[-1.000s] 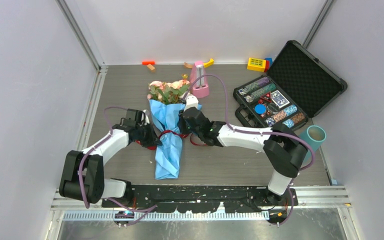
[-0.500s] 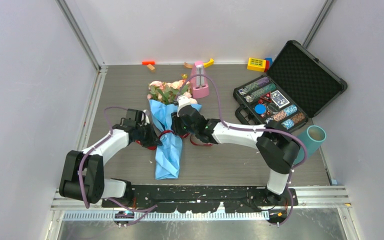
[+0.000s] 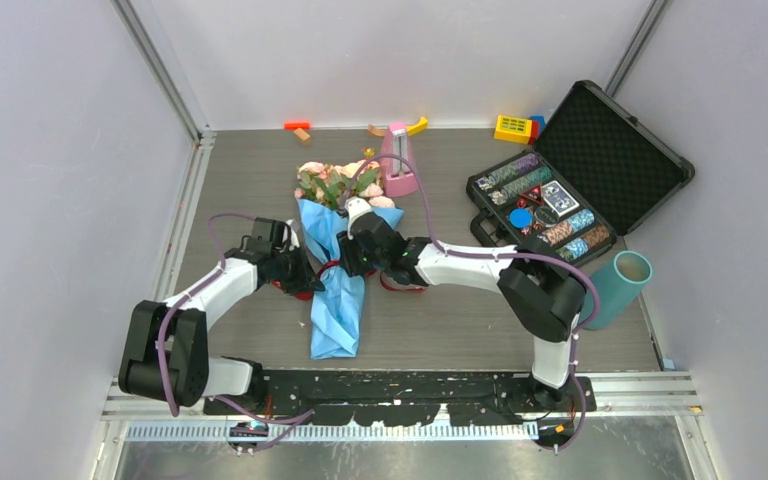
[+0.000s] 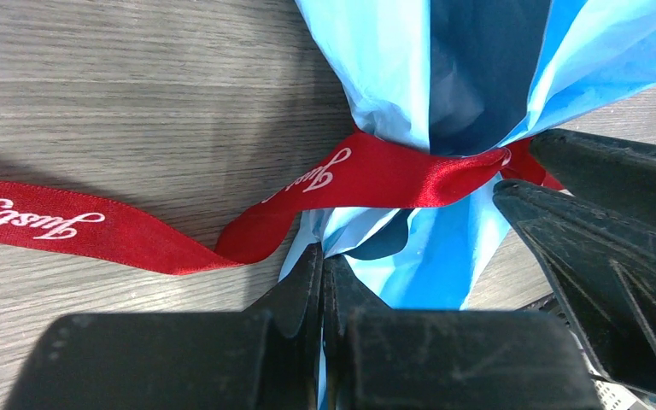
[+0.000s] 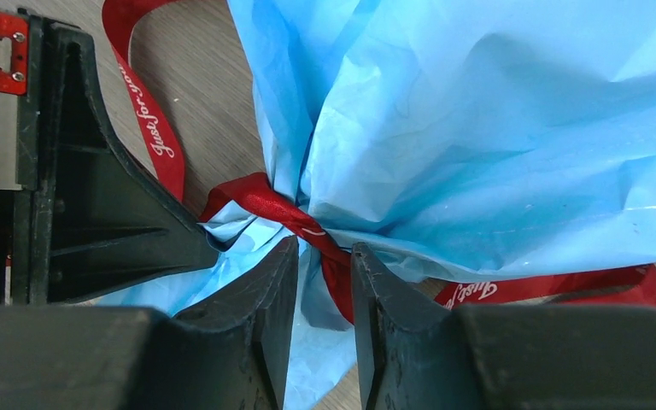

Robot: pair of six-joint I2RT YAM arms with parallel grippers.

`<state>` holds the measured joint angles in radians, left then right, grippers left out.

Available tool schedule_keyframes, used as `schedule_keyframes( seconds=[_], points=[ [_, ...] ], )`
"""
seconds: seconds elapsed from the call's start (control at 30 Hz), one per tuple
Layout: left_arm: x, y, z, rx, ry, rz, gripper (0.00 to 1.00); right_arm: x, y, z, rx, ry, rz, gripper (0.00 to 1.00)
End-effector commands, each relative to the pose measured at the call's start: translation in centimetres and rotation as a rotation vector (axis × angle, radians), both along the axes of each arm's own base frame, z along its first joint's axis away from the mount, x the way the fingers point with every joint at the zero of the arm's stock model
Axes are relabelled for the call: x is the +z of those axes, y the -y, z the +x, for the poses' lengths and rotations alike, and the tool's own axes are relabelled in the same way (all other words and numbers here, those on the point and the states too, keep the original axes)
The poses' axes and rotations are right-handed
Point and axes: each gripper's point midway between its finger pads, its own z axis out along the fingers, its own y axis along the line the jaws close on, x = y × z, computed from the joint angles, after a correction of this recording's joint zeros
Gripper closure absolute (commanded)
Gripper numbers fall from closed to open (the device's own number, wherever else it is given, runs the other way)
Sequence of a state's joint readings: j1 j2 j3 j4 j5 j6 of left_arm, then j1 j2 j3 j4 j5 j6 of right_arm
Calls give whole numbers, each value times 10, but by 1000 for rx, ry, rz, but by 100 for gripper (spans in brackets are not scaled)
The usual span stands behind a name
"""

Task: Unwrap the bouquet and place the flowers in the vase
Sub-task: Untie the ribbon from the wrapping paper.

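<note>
The bouquet (image 3: 335,290) lies on the table, a blue paper cone with its point toward me, and the flowers (image 3: 335,182), pink and peach roses, show at its far end. A dark red ribbon (image 4: 376,175) is tied round its waist. My left gripper (image 4: 323,256) is shut on a fold of the blue paper just left of the knot. My right gripper (image 5: 325,252) stands open at the knot from the right, with the ribbon (image 5: 260,201) and some paper between its fingers. The teal vase (image 3: 615,285) leans at the far right edge, behind the right arm.
A pink metronome-shaped object (image 3: 398,160) stands just behind the roses. An open black case (image 3: 545,210) of poker chips fills the back right. Small toy blocks (image 3: 515,128) and orange pieces (image 3: 298,128) lie along the back wall. Loose ribbon ends trail on both sides of the cone.
My right gripper has slid left onto the bouquet's tied waist, and its jaws have spread wider. The left gripper and the bouquet have stayed put.
</note>
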<state>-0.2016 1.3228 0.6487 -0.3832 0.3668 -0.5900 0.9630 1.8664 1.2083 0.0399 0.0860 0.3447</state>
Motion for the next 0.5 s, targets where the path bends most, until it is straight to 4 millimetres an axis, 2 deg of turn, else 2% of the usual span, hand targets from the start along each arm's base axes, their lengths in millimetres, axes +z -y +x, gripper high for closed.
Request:
schedule_keyframes(
  seconds=[0.0, 0.37, 0.47],
  points=[
    [5, 1, 2, -22, 4, -5, 100, 15, -18, 2, 48, 27, 43, 66],
    [4, 1, 1, -25, 2, -4, 100, 13, -24, 11, 49, 49, 26, 69],
    [4, 1, 0, -25, 1, -3, 100, 16, -24, 16, 29, 67, 27, 77]
  ],
)
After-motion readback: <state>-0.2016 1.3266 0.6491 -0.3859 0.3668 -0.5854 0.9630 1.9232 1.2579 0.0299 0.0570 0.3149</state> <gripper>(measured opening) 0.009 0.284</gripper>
